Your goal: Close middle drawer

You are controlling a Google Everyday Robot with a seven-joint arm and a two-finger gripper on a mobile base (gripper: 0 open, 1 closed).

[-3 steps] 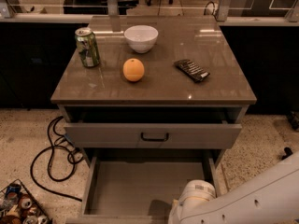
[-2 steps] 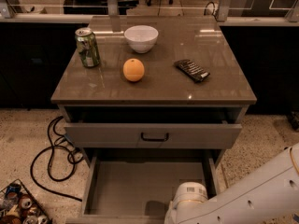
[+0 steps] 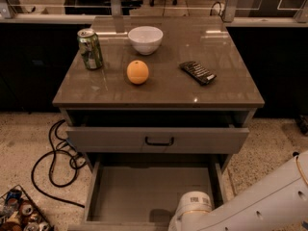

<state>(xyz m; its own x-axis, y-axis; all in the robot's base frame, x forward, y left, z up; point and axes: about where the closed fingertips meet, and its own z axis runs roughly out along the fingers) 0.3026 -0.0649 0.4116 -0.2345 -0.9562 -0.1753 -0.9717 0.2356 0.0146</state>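
Note:
The middle drawer (image 3: 144, 186) is pulled far out below the top drawer; its grey inside is empty, and its front lies at the bottom edge of the view with the handle hidden. My gripper (image 3: 191, 214) is at the drawer's front right, at the bottom edge of the view, on the end of the white arm (image 3: 269, 196) that comes in from the lower right. Only its white round body with a label shows.
The top drawer (image 3: 159, 139), with a black bar handle, stands slightly open. On the cabinet top are a green can (image 3: 90, 49), a white bowl (image 3: 145, 39), an orange (image 3: 137, 72) and a dark snack bar (image 3: 198, 72). A black cable (image 3: 55, 158) lies on the floor at left, and a basket of cans (image 3: 19, 214) is at lower left.
The arm's end has shifted slightly left and down along the front of the open middle drawer. The drawers and the things on top have not moved.

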